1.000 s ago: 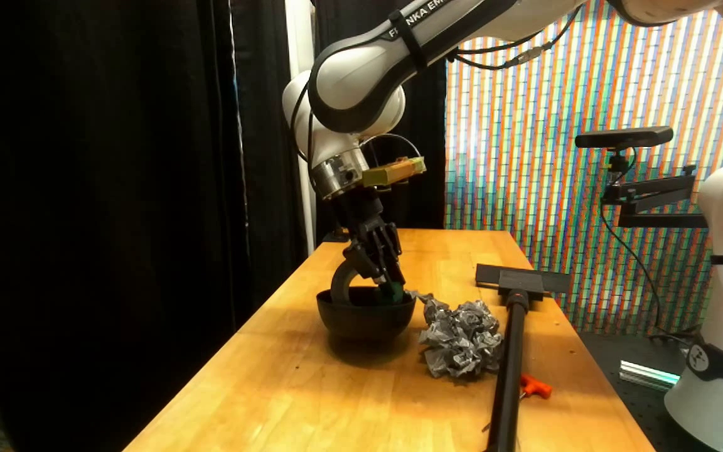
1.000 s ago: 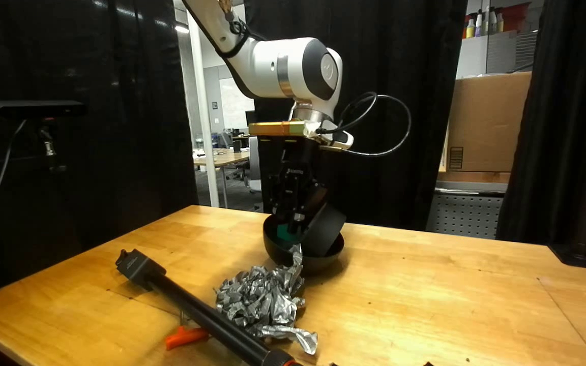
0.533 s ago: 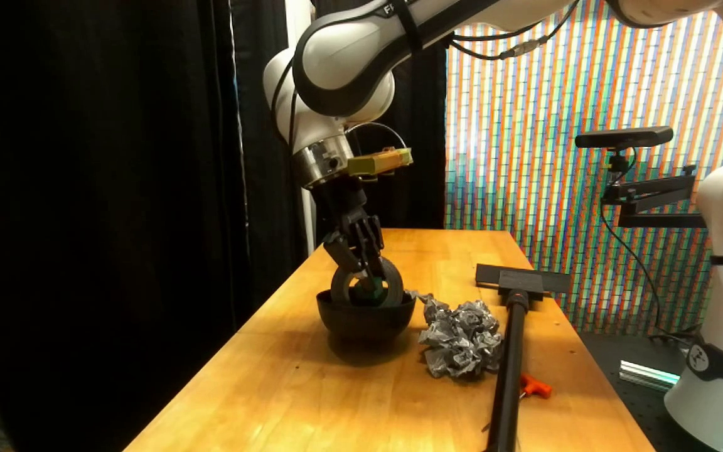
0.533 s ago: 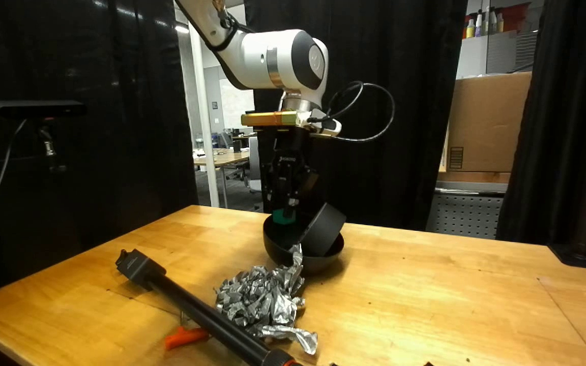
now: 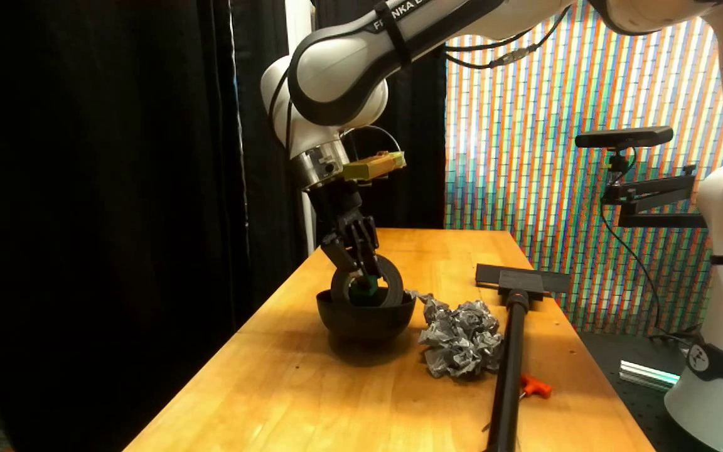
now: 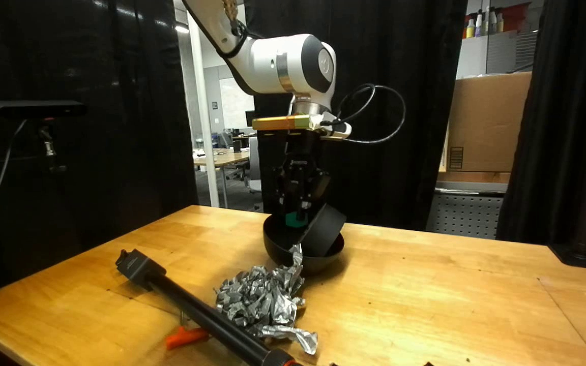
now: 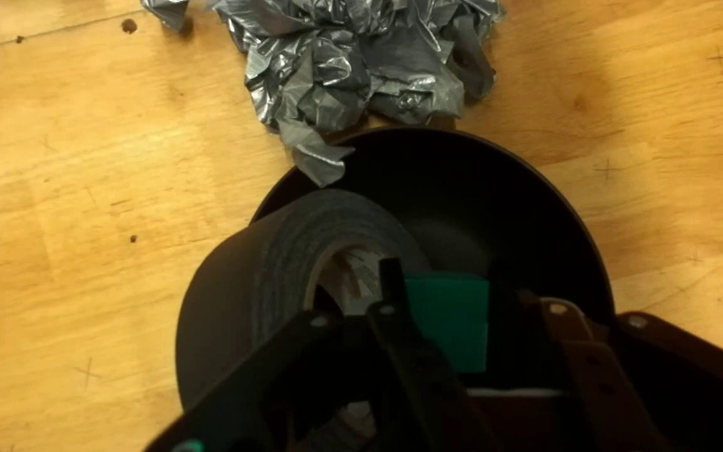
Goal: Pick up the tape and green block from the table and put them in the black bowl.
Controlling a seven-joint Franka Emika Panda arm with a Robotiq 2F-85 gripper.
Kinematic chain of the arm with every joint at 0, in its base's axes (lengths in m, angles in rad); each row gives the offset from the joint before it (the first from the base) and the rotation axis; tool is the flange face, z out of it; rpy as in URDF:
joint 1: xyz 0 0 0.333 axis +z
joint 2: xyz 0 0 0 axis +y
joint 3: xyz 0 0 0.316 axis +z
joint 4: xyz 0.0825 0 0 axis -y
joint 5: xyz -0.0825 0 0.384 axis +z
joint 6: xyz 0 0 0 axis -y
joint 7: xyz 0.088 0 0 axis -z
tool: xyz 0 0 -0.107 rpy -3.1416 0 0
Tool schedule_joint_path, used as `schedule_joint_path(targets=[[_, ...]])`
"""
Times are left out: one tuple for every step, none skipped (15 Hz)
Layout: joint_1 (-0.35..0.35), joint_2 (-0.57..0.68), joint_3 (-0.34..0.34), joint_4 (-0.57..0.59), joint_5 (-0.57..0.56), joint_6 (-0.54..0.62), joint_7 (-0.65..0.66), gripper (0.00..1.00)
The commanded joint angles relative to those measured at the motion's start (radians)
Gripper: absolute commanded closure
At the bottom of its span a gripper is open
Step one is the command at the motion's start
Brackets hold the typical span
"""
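– How does our gripper (image 5: 365,275) stand?
– Pointing down, tilted in an exterior view, with our wrist (image 5: 320,164) above it.
– And our fingers (image 7: 393,285)?
– Pinched inward in a grip, a narrow gap between them. Higher than the gripper, our arm (image 5: 342,63) is bent.

in the wrist view there is room to pass inside the black bowl (image 7: 493,188) at the centre and right of the frame, higher in the frame than the green block (image 7: 452,314) pinched in the gripper (image 7: 448,282). the tilted tape roll (image 7: 223,307) fills the bowl's left part and stands above its rim, too overlapped by the gripper to tell whether they touch, and the crumpled silver mass (image 7: 368,69) obstructs the upper middle, a strip crossing the rim. in an exterior view bare table (image 6: 425,305) opens across the lower right, while the black tool (image 6: 206,312) and orange-red handle (image 6: 186,337) bar the lower left
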Motion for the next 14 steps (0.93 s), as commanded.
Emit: schedule_joint_path(targets=[[-0.015, 0.020, -0.009, 0.020, -0.010, 0.007, -0.025, 0.88], [-0.018, 0.025, -0.011, 0.022, -0.010, 0.008, -0.030, 0.88], [-0.021, 0.030, -0.012, 0.023, -0.014, 0.010, -0.037, 0.88], [-0.022, 0.035, -0.013, 0.025, -0.015, 0.009, -0.041, 0.88], [-0.024, 0.039, -0.014, 0.027, -0.017, 0.008, -0.044, 0.88], [-0.023, 0.043, -0.015, 0.031, -0.021, 0.003, -0.045, 0.75], [-0.025, 0.044, -0.016, 0.030, -0.023, 0.005, -0.048, 0.38], [-0.023, 0.035, -0.013, 0.007, -0.004, 0.003, -0.031, 0.62], [-0.024, 0.037, -0.013, 0.007, -0.006, 0.003, -0.033, 0.55], [-0.024, 0.038, -0.013, 0.007, -0.007, 0.003, -0.034, 0.48], [-0.024, 0.038, -0.013, 0.008, -0.009, 0.003, -0.034, 0.41], [-0.024, 0.038, -0.014, 0.008, -0.012, 0.003, -0.035, 0.38], [-0.024, 0.038, -0.014, 0.008, -0.013, 0.003, -0.036, 0.38], [-0.024, 0.038, -0.014, 0.008, -0.014, 0.003, -0.036, 0.38]])
